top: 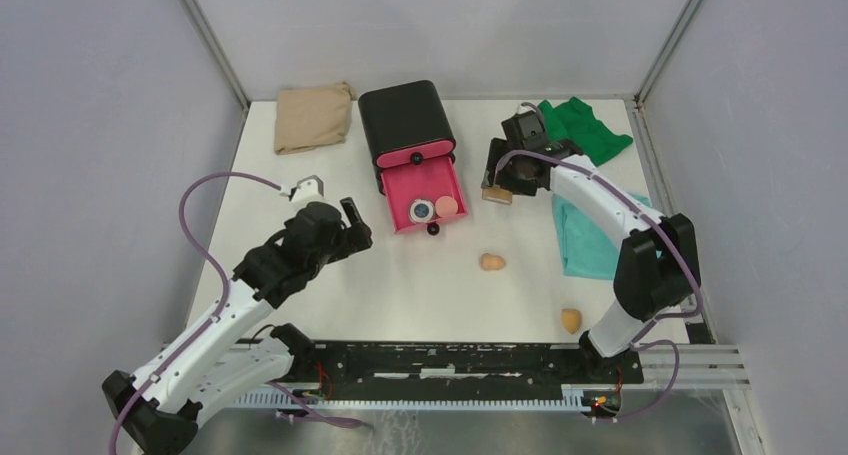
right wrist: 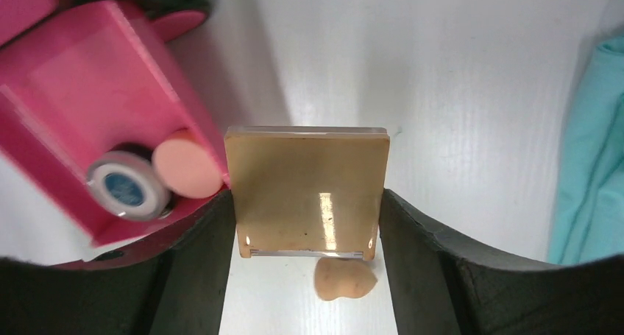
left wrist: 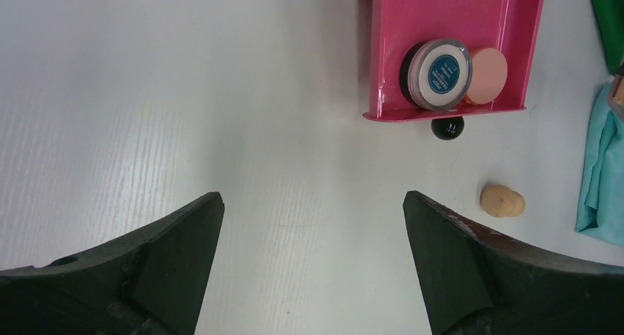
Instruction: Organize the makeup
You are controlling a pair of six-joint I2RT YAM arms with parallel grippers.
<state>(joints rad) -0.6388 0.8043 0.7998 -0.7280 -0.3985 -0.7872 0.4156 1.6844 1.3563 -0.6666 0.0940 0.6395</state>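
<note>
- Two pieces already lie in the open pink drawer (top: 408, 183). The round compact (top: 423, 210) with the blue centre and the pink round piece (top: 447, 206) touch side by side near its front.
- One piece is in hand. The right claw (right wrist: 307, 196) is clenched on the tan square pad (right wrist: 307, 188), pressing on two opposite edges, just beside the drawer's right wall.
- Being square, the pad has no real long axis. Its broad face is turned toward the wrist camera, with its free edge pointing away from the claw. It looks lifted off the desk (top: 400, 285), though I cannot be sure.
- Two tan egg-shaped sponges are left out on the desk, well apart from the drawer. The middle sponge (top: 491, 262) lies with its long axis across the desk. The near sponge (top: 571, 320), close to the arms' rail, has its long axis running more toward the far wall.
- The left claw (left wrist: 313, 202) is released and wide over bare desk to the left of the drawer, grasping nothing.
- By my reckoning, fewer than half of the pieces are stowed. The pad probably goes in next, then the sponges.
</note>
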